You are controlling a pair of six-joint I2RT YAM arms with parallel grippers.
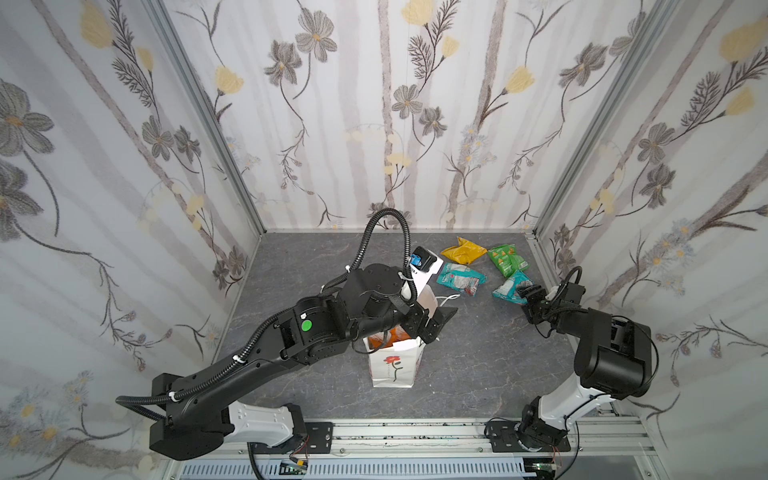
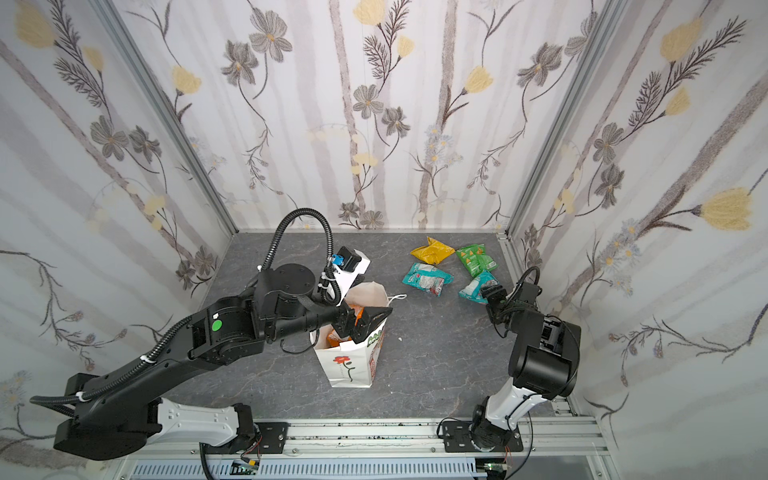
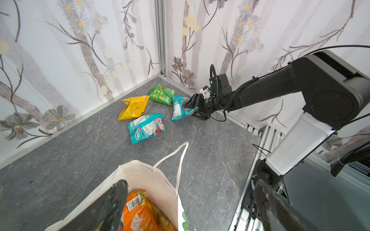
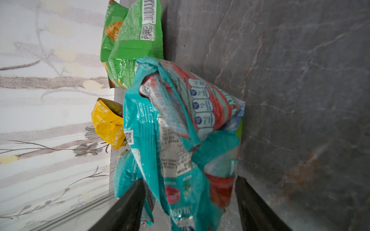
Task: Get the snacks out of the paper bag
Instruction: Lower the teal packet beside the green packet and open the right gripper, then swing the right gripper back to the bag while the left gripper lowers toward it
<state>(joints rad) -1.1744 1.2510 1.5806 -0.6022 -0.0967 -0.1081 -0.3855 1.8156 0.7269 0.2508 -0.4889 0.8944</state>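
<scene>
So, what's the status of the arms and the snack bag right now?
Left fingers open over the paper bag mouth. Right fingers open around a teal packet on the table. Orange packet showing in bag; nothing in the way.

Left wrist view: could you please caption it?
Open left gripper at the paper bag holding orange snacks; four packets lie beyond.

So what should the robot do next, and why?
Probably lower the left pincer deeper into the paper bag and close on an orange packet. Its jaws stand wide open right over the bag's mouth, and orange packets lie inside, waiting to come out.
</scene>
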